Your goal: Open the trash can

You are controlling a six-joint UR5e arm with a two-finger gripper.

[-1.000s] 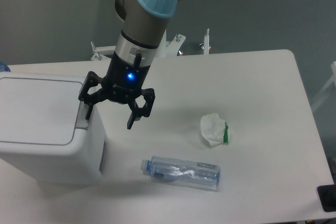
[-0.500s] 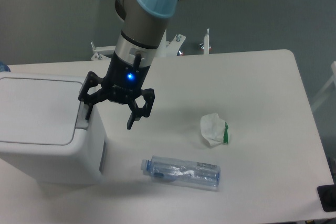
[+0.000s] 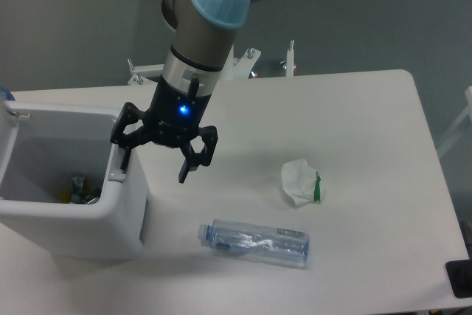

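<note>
The trash can [image 3: 70, 234], a large white boxy bin, stands at the table's left front with its top uncovered, and its inside shows. Some small bits of rubbish [image 3: 80, 188] lie at the bottom. The lid does not lie over the opening; I only see a thin white edge at the far left. My gripper [image 3: 153, 169] hangs open at the can's right rim. Its left finger [image 3: 123, 154] points down at the grey push tab [image 3: 116, 175], while the right finger hangs over the table beside the can. Nothing is held.
A clear plastic bottle [image 3: 255, 242] lies on its side in front of the gripper. A crumpled white tissue with a green bit [image 3: 299, 182] sits to the right. Metal fixtures [image 3: 287, 60] stand at the table's back edge.
The flat white lid that covered the trash can has swung away, and the inside is now exposed. The gripper has stayed at the push tab.
</note>
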